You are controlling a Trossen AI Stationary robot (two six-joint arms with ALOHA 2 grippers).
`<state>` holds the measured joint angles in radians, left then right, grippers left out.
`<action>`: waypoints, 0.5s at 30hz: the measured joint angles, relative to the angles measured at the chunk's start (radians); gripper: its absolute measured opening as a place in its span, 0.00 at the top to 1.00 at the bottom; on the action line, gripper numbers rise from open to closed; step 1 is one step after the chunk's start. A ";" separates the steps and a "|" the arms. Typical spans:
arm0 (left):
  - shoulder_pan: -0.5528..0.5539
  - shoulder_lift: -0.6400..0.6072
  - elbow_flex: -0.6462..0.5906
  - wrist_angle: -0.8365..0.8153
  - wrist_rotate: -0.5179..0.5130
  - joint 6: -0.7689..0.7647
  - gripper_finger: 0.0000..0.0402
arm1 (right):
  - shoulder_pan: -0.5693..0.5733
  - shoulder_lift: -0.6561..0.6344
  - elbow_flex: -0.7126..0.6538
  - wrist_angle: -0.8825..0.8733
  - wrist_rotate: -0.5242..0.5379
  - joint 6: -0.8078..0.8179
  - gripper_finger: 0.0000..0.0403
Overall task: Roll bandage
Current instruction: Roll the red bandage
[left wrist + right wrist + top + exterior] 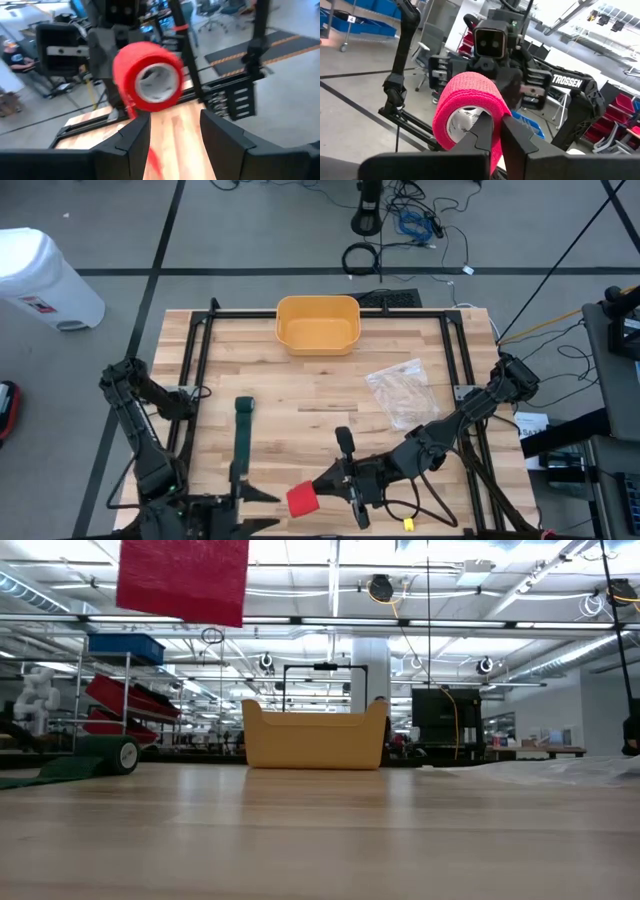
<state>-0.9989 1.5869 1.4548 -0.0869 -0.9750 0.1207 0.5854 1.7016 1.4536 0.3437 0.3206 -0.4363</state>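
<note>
A red bandage roll (303,499) with a white core hangs in the air over the table's near edge, high in the low view (183,580). My right gripper (326,483) reaches in from the right and is shut on it. My left gripper (270,496) faces it from the left, its fingers open (172,135), and the roll (147,75) is just beyond their tips. A green bandage (243,438) lies partly unrolled on the table, its rolled end (112,753) at the far side. My right gripper holds the red roll by its wall (496,150), one finger (487,131) in the hollow core and the other (517,134) outside. The fingers come level from the table's right. The roll is lifted clear of the table, its core opening facing my left gripper.
A yellow bin (318,323) stands at the middle of the far edge. A clear plastic bag (403,393) lies right of centre. A black frame (200,360) runs around the work area. Cables and a white bin (40,278) are on the floor beyond.
</note>
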 joint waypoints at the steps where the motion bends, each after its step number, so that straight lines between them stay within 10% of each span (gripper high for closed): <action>1: 0.007 0.002 0.000 0.002 -0.005 0.000 0.56 | 0.000 0.000 0.000 -0.002 0.000 -0.002 0.96; 15: 0.023 0.041 0.000 0.072 0.000 0.045 0.56 | 0.010 0.000 0.000 -0.033 0.078 -0.021 0.96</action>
<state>-0.9755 1.6279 1.4548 -0.0146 -0.9749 0.1660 0.5950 1.7012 1.4536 0.3107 0.3988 -0.4568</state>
